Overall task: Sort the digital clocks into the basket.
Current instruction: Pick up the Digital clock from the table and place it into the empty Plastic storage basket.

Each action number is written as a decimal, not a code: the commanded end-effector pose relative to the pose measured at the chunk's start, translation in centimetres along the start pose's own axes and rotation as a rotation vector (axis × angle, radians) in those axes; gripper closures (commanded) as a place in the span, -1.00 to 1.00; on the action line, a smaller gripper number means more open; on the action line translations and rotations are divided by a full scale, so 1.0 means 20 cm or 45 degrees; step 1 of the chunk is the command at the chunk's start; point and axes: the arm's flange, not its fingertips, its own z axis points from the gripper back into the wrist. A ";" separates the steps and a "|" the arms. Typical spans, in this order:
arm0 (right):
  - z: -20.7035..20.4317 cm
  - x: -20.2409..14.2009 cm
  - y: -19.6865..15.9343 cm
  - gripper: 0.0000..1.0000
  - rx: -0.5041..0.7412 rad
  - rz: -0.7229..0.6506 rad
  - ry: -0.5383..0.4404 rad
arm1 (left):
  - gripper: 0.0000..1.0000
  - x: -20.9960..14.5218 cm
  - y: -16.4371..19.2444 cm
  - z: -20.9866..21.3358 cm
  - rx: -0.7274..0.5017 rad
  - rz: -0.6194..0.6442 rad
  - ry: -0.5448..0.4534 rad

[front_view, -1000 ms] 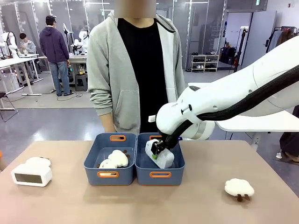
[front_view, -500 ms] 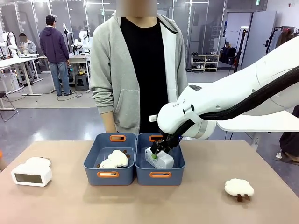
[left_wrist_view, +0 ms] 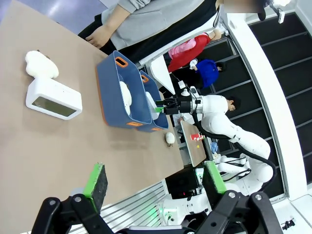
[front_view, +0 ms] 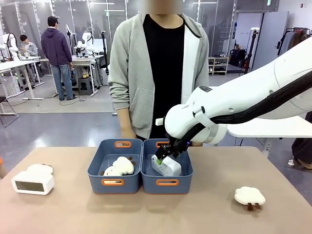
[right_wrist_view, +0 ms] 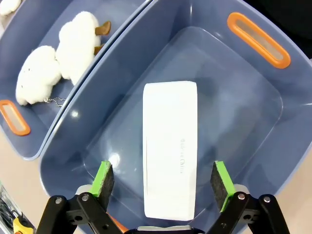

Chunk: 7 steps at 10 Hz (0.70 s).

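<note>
**One clock down in the basket, one waiting on the surface**

Front view: the right gripper [front_view: 164, 158] hangs inside the blue rectangular plastic basket with orange handle slots [front_view: 152, 181]. Its fingers are spread to either side of a white rounded plastic digital clock [front_view: 168, 167] resting in the basket, which looks let go rather than gripped. The twin blue bin [front_view: 97, 171] touching the basket's left side holds fluffy white sheep plush toys [front_view: 119, 166], so each kind has its own bin. Well left of the basket, the second white digital clock [front_view: 33, 184] stands on the tan surface [front_view: 195, 214], its dark display facing the camera.

Left wrist view: the left gripper [left_wrist_view: 156, 179] is spread wide and empty, well away from the basket. It looks down on the second clock, probably the next pick.

Right wrist view: the green pads [right_wrist_view: 104, 178] stand clear of the clock in the basket. Its plain white side with faint print faces up, and the display is hidden.
</note>
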 end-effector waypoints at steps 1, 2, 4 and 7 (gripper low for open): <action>-0.02 0.02 -0.02 -1.00 -0.008 0.000 -0.002 | -1.00 0.01 0.00 0.01 -0.033 -0.027 -0.016; -0.02 0.02 -0.02 -1.00 -0.008 0.000 -0.002 | -1.00 0.01 0.00 0.01 -0.033 -0.027 -0.016; -0.02 0.02 -0.02 -1.00 -0.008 0.000 -0.002 | -1.00 0.01 0.00 0.01 -0.033 -0.027 -0.016; -0.02 0.02 -0.02 -1.00 -0.008 0.000 -0.002 | -1.00 0.01 0.00 0.01 -0.033 -0.027 -0.016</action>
